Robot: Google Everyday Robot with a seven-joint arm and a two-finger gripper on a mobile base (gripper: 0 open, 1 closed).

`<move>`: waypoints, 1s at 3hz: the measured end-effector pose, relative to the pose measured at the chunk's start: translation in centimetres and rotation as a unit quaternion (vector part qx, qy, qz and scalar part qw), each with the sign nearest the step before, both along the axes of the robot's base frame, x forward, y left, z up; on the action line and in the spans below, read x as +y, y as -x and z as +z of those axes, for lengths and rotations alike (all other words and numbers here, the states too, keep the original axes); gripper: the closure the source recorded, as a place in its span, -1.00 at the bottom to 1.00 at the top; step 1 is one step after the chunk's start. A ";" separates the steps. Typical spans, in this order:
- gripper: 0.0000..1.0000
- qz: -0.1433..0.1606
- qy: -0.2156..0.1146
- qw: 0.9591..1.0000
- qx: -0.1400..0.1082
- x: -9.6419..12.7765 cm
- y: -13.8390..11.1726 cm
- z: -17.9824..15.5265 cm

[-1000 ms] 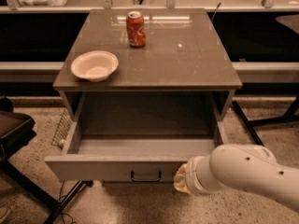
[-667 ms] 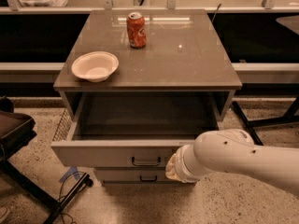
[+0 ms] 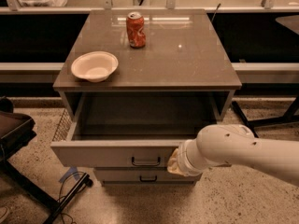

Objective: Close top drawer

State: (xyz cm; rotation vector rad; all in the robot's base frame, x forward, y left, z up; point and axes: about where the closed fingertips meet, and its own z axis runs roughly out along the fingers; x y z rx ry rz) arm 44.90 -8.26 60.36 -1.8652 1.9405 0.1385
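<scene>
The top drawer of the grey cabinet stands pulled out toward me, its pale-grey front panel facing me with a small dark loop handle at centre. Its inside is in shadow. My white arm comes in from the right. The gripper is at the arm's end, pressed against the right part of the drawer front, just right of the handle. It is mostly hidden behind the wrist.
A dented red soda can and a white bowl stand on the cabinet top. A lower drawer sits beneath. A black chair and cables are at the left. A dark stand's legs are at the right.
The drawer has slid partway back into the cabinet. My arm has moved forward with the drawer front.
</scene>
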 end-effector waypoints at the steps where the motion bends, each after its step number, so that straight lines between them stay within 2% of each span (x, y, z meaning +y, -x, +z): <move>1: 1.00 -0.008 -0.002 1.000 -0.002 -1.1 -1.7 -0.2; 2: 1.00 -0.042 0.006 0.999 -0.006 -5.4 -6.6 -0.7; 3: 1.00 -0.053 0.010 0.999 -0.009 -6.8 -8.3 -0.5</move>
